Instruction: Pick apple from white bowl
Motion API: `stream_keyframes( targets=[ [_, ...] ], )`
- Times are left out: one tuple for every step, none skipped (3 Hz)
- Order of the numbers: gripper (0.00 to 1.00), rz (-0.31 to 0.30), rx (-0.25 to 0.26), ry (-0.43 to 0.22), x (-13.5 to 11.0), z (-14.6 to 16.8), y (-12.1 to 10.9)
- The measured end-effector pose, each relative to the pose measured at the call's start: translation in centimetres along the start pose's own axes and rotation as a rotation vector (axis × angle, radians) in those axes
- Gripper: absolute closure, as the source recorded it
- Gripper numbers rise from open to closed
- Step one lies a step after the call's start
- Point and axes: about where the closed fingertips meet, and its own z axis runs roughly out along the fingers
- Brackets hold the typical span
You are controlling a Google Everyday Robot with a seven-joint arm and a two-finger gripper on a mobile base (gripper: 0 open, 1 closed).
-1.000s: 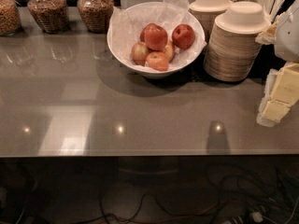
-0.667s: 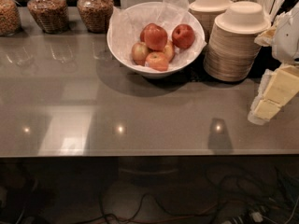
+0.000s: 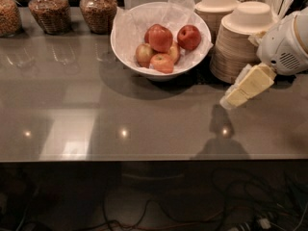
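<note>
End effector (image 3: 232, 99), arm cut off at right edge, grip open, hangs over glossy grey desk (image 3: 144, 114) right of round, tissue-lined white bowl (image 3: 126, 52) holding 5 red apples (image 3: 160, 37).

Open desk (image 3: 144, 114) lies between the gripper (image 3: 231, 100), at the right, and the white bowl (image 3: 120, 49). Stacked bowls (image 3: 238, 52) stand just behind the gripper.

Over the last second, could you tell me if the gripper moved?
Yes: the gripper moved left, in front of the stacked beige bowls, toward the white bowl.
</note>
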Motion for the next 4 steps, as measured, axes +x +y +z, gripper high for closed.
stream_keyframes(
  targets=[
    [0.00, 0.008, 0.063, -0.116, -3.3, 2.5, -3.3],
    [0.00, -0.019, 0.097, -0.180, -6.6, 5.0, -6.1],
    [0.00, -0.057, 0.103, -0.223, -9.9, 7.5, -7.9],
    [0.00, -0.087, 0.088, -0.249, -12.6, 10.0, -8.7]
  ],
)
